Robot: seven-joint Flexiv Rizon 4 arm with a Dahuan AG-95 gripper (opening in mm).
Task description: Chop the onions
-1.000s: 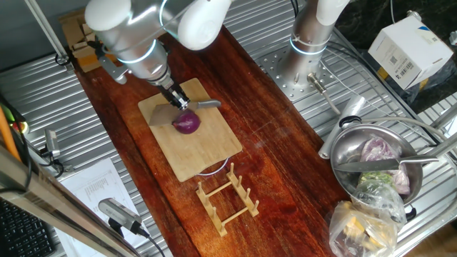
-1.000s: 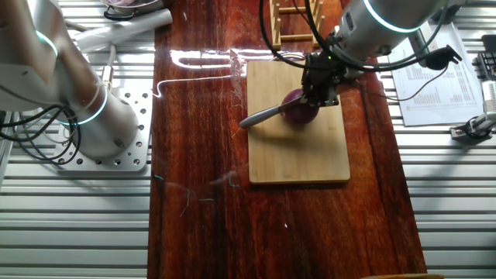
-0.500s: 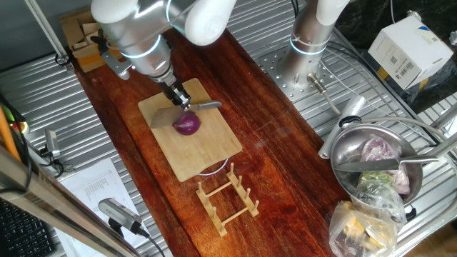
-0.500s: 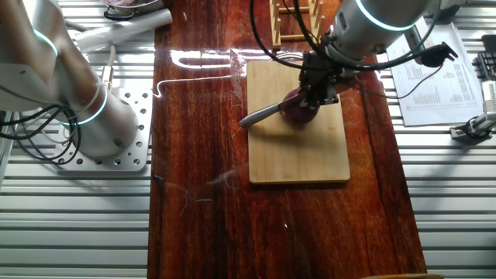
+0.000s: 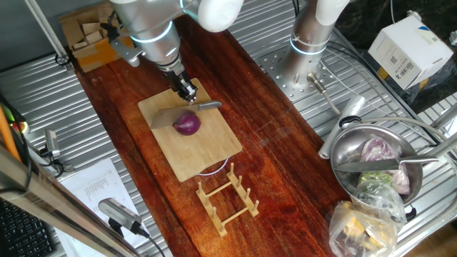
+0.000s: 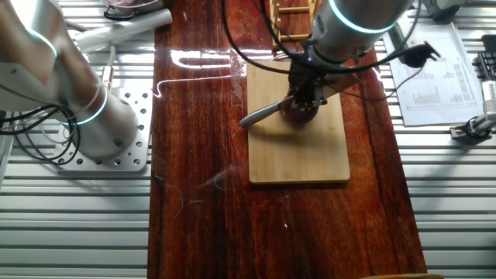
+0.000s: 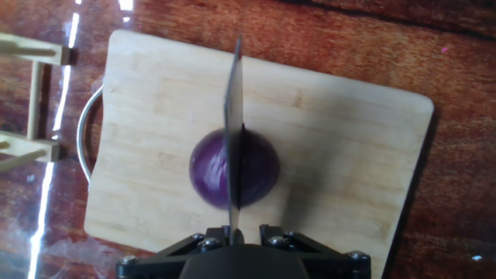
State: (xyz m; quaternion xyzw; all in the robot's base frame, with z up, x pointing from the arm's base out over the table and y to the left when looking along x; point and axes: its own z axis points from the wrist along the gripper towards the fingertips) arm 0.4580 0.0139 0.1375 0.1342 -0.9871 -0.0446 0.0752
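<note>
Onion [image 5: 187, 125]: one round red onion, resting near the centre of the bamboo board [image 5: 202, 153] on the wooden counter [image 5: 271, 164]. A knife [image 5: 175, 114] lies across the onion's top, blade [image 7: 233, 116] edge-down on its midline, handle [image 6: 260, 116] projecting off the board's edge. The gripper [image 5: 187, 91] is slightly open. A wooden rack [image 5: 227, 196] stands just beside the board.

My arm [image 5: 150, 21] has glossy white shells and silver joints ringed in glowing cyan. Black cables loop beside its wrist; the black gripper [image 7: 236, 252] shows silver screws.
</note>
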